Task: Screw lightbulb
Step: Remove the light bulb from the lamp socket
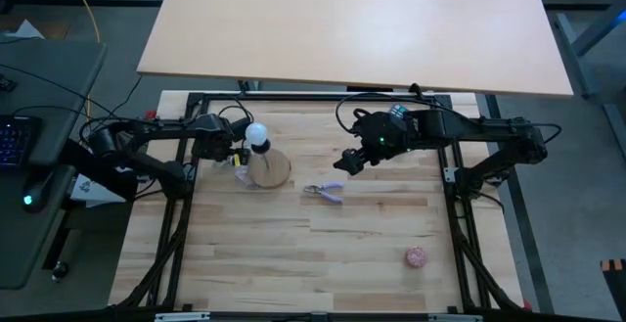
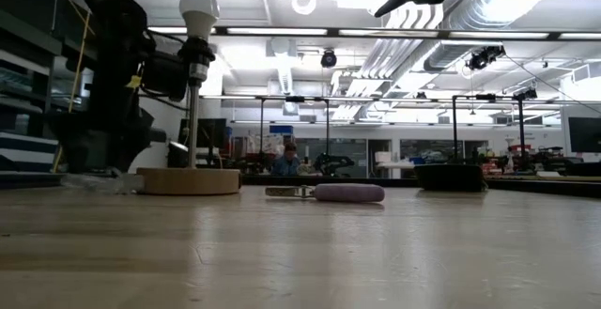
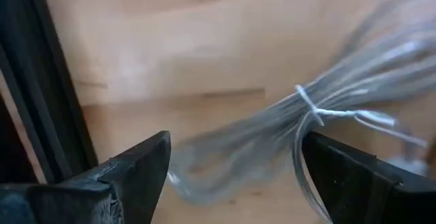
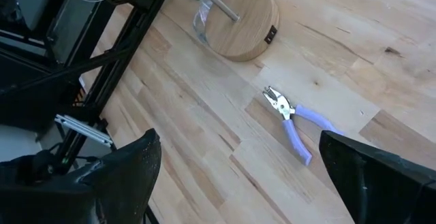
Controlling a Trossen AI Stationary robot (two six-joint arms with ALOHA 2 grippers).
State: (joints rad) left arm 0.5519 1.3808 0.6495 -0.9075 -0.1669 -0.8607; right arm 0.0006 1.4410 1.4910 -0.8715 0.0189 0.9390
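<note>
Lightbulb [image 1: 256, 133], small white frosted, sits upright in the black socket atop the thin stem of a round wooden disc base [image 1: 270, 170]. Left gripper [image 1: 223, 150] just beside it, fingers apart, empty. Right gripper [image 1: 349, 161] raised, fingers apart, above purple-handled pliers [image 1: 326, 193].

R claw [image 4: 235, 176] fingers spread wide, nothing btwn them, above the wood counter [image 4: 354, 40]. Purple-handled pliers [image 4: 294, 123] lie flat on the planks, jaws twd the round wooden disc [image 4: 244, 20], close but apart. Thin stem [image 4: 219, 5] rises from disc. Black frame rail [image 4: 102, 54] alongside.
</note>
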